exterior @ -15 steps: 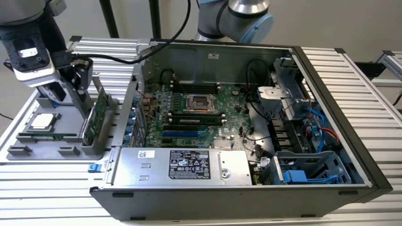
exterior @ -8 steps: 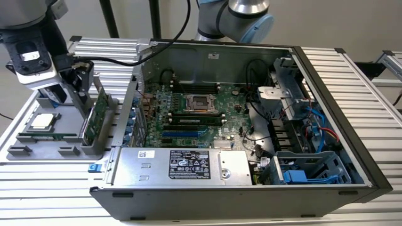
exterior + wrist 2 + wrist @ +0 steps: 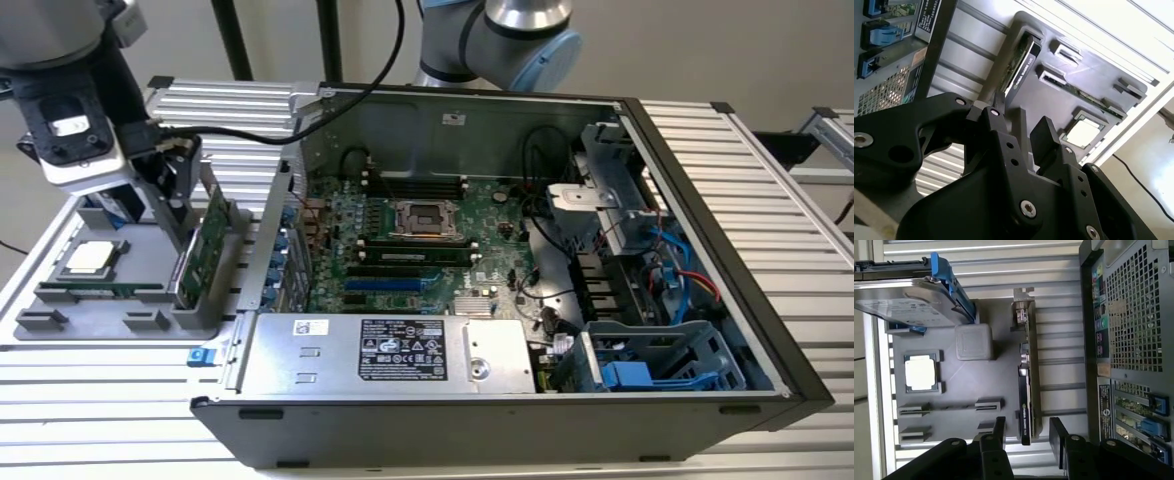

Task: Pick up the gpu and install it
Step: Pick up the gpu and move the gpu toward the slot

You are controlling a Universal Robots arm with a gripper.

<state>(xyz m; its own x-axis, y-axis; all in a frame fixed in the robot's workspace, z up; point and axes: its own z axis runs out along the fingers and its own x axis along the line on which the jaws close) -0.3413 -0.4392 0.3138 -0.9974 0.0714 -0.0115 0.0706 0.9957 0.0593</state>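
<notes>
Fingers (image 3: pixel 1000 427) stand open astride the gpu (image 3: pixel 1026 390) edge, a gap either side.

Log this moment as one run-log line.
stage: pick | claw: open, straddling gpu end | gpu: upright in gray holder, not gripped

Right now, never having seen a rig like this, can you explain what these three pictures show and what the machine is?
It is a robot arm with a two-fingered end effector. One picture looks on from outside; the other two come from cameras riding near the arm's wrist. On the bench stand an open computer case and a grey tray of parts: a processor chip, a hard drive with blue tabs, and the gpu, a green card standing on edge. The end effector is open, its fingers either side of the card's end. Nothing is held yet.
</notes>
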